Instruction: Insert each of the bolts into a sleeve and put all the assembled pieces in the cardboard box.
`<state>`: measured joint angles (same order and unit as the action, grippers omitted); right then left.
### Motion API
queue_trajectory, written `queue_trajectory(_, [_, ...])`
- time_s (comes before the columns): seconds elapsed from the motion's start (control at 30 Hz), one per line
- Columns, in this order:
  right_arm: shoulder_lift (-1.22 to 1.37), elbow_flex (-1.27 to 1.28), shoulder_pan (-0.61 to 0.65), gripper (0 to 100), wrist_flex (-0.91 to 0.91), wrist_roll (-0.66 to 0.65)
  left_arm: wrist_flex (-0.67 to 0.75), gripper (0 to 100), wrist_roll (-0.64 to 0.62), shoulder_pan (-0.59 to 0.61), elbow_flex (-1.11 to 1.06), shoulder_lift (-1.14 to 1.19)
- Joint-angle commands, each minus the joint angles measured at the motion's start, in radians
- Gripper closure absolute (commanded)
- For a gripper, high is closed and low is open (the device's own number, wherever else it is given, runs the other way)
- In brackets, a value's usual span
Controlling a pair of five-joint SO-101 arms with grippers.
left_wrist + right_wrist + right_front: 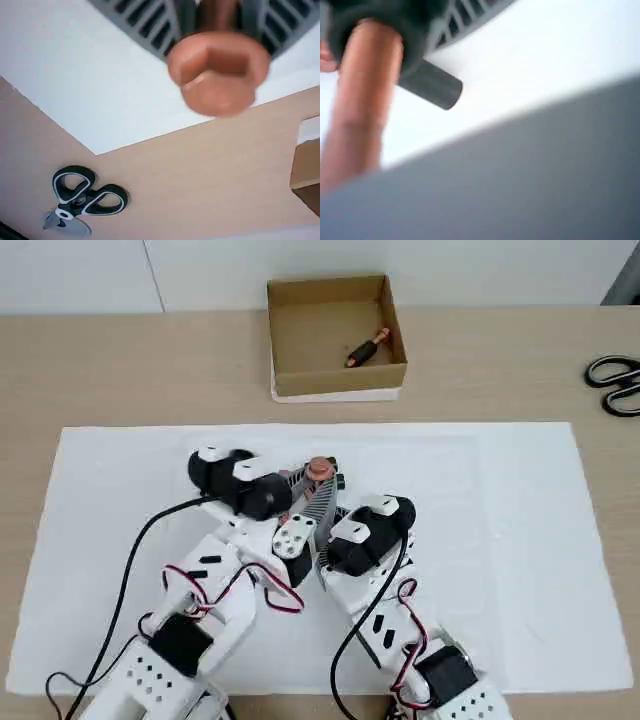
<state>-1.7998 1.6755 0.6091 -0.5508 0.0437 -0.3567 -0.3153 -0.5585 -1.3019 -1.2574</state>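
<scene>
The orange plastic bolt (pixel 217 70) is up off the white sheet (pixel 500 540), over its middle, where your two arms meet. Your left gripper (pixel 216 14) is closed on it. Its grey ribbed fingers (pixel 145 20) squeeze the bolt just behind the six-sided head. The head faces back at the left wrist. The long smooth stem (pixel 362 100) points away, toward your right gripper (pixel 325 492).

Around the stem is a short dark grey tube (pixel 432 86), which I think is the sleeve. The stem runs through it, so the two are in a line. I think your next move needs the bolt pushed fully home in the tube. I cannot tell if the right gripper is holding the tube, or anything at all.

The brown cardboard box (pixel 340 380) is well apart, past the sheet, with one finished piece (pixel 367 348) inside.
</scene>
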Motion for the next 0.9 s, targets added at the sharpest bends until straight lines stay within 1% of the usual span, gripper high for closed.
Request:
queue_trajectory(0.0, [-0.013,0.008,0.002,99.5,-0.002,0.006,-0.018,99,-0.005,-0.005,-0.024,-0.058])
queue_trajectory(0.7, [-0.015,0.008,0.002,99.5,-0.002,0.006,-0.014,99,-0.003,-0.006,-0.042,-0.052])
queue_trajectory(0.87, [-0.015,0.008,0.002,99.5,-0.002,0.006,-0.017,99,-0.003,-0.006,0.007,0.063])
